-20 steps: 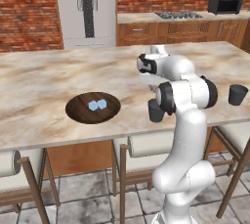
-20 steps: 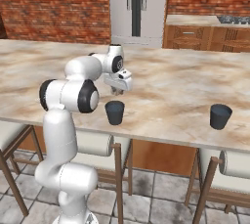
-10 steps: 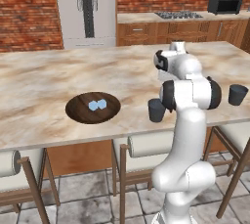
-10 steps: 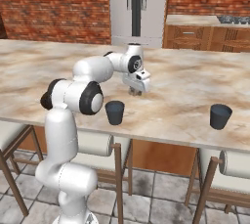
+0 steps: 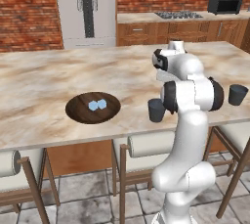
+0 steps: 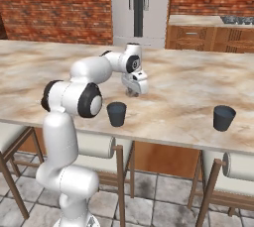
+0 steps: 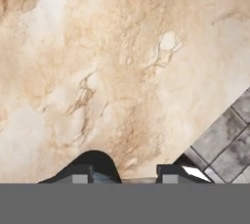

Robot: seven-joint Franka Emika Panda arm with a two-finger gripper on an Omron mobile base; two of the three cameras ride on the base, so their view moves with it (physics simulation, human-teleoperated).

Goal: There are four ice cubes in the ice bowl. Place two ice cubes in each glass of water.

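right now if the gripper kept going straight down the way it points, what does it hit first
Most likely the rim of the near glass, or the marble counter just beyond it. In the hand view the glass sits right at the fingers, though depth is unclear.

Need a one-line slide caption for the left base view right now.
Two ice cubes lie in the wooden ice bowl while the arm reaches past the near glass.

On the marble tabletop (image 5: 44, 86), the wide round wooden ice bowl (image 5: 93, 107) sits left and holds two pale blue ice cubes (image 5: 97, 104). A dark tapered glass (image 5: 156, 110) stands near the front edge, right of the bowl; a second glass (image 6: 223, 118) stands well apart, farther right.
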